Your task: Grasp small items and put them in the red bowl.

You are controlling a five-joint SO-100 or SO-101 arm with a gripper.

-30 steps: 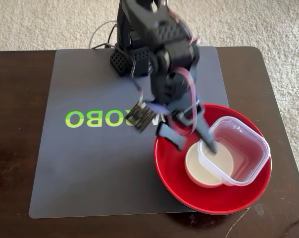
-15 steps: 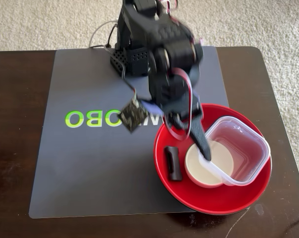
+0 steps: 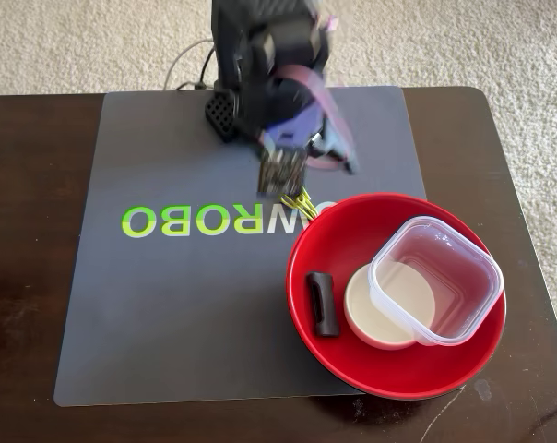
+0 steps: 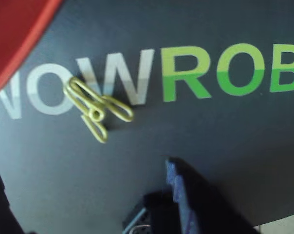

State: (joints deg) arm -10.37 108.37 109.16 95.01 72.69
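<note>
The gripper (image 4: 83, 195) is seen at the near edge of the wrist view, spread apart and empty: one dark ridged finger (image 4: 195, 200) rises at centre right, the other shows only as a dark sliver at the left edge. Between them, a little farther on, the yellow-green clip (image 4: 91, 109) is lying flat on the dark mat (image 4: 225, 131), a thin bent-wire clothespin shape with a small coil at its middle, resting over the pale letters printed there. It is touched by neither finger.

In the fixed view the arm (image 3: 274, 88) is blurred and held over the far part of the mat, and the clip (image 3: 300, 203) is glimpsed just beneath it, just beside the far-left rim of the red bowl (image 3: 398, 369) but outside it. The bowl, glossy and wide, is set at the near right of the mat on the dark wooden table (image 3: 20, 277).

Three things are counted inside the bowl. The short black clip (image 3: 322, 303) lies on the left slope. The small white bowl (image 3: 375, 318) sits in the middle, round and cream-coloured. The clear square tub (image 3: 435, 277) is leaned over the white bowl's right side, open side up, its rounded corners catching light.
</note>
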